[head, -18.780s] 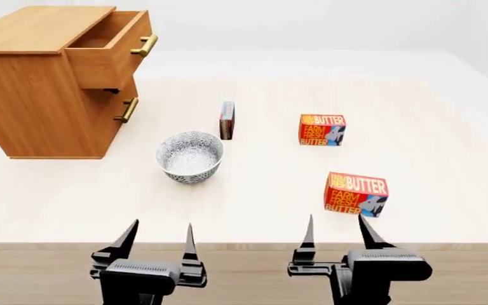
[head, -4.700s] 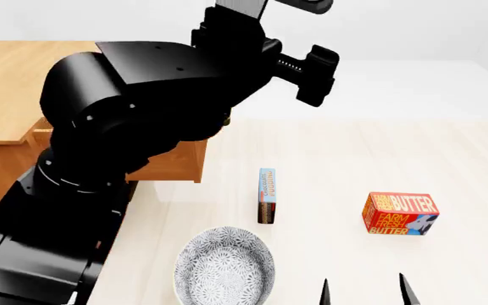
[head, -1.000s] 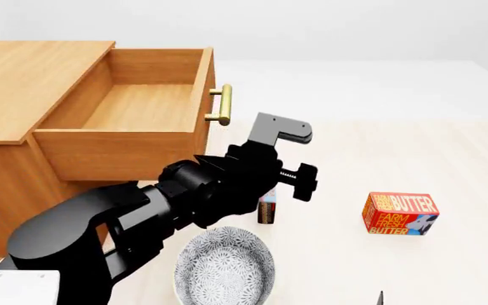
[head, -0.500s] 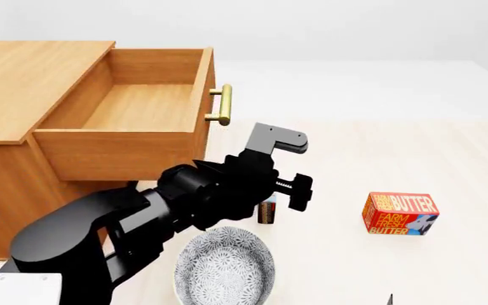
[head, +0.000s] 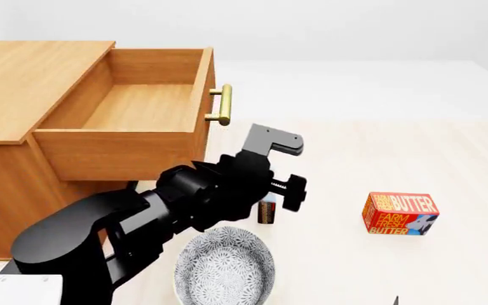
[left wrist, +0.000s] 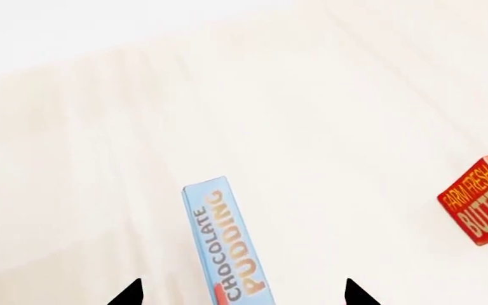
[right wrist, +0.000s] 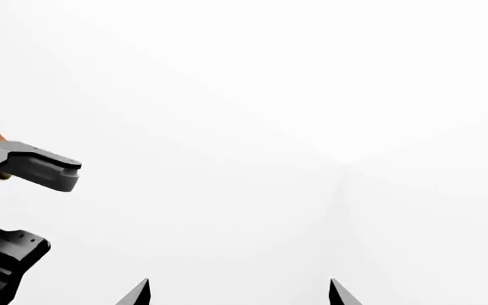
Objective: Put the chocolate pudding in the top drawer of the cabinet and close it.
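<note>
The chocolate pudding [left wrist: 225,244] is a thin light-blue carton standing on edge on the table. My left gripper [left wrist: 242,293] is open, with its jaws wide on either side of the carton's near end and not touching it. In the head view my black left arm [head: 227,187] covers most of the pudding, and only its dark end [head: 267,213] shows. The cabinet [head: 23,82] stands at the left with its top drawer [head: 142,105] pulled open and empty, brass handle [head: 220,105] facing right. My right gripper [right wrist: 239,293] is open, empty and facing a white wall.
A red-orange butter box [head: 400,214] sits on the table to the right of the pudding, and also shows in the left wrist view [left wrist: 481,206]. A patterned bowl [head: 224,270] sits just in front of the pudding, under my left arm. The lower drawer is hidden.
My left arm has sunk a little lower and nearer over the pudding. My right fingertip has slipped almost out of the bottom of the head view. The drawer stays open.
</note>
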You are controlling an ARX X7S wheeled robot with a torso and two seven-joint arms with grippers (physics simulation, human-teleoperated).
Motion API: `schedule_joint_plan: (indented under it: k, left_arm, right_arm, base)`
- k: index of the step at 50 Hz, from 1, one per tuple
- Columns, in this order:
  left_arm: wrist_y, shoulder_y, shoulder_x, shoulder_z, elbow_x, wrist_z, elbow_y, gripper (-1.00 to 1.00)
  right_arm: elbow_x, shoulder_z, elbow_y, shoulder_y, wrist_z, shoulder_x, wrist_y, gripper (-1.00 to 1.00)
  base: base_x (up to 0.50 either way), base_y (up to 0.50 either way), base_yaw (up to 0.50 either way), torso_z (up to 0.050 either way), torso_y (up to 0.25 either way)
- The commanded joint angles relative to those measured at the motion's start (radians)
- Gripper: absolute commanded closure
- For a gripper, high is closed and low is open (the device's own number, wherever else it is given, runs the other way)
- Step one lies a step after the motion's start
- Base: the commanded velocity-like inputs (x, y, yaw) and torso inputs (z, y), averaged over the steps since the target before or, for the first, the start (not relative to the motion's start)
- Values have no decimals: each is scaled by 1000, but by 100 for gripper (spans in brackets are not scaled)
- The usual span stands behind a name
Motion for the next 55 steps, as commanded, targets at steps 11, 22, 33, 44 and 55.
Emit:
schedule_joint_plan:
  k: [11, 22, 33, 44, 55]
  left_arm:
    - [75, 21, 0, 0, 6, 28, -21, -100]
    - [142, 30, 0, -1, 20, 23, -23, -100]
    - [142, 30, 0, -1, 20, 23, -23, -100]
    - [142, 30, 0, -1, 20, 23, -23, -100]
    - [142, 30, 0, -1, 20, 23, -23, -100]
  right_arm:
    - [-1, -3, -1, 0, 3, 5, 7, -100]
    - [-8, -3, 12, -13, 27, 15, -14, -100]
    - [-29, 11, 25, -56, 80, 37, -52, -100]
    - [-45, 15, 38, -69, 109, 46, -68, -100]
    - [-89, 44, -15, -59, 120, 28, -29, -100]
  base:
    - [0, 0, 0, 0, 0]
    - [0, 0, 0, -3, 0]
    - [0, 0, 0, -50, 0]
    - [0, 0, 0, -50, 0]
    - [0, 0, 0, -50, 0]
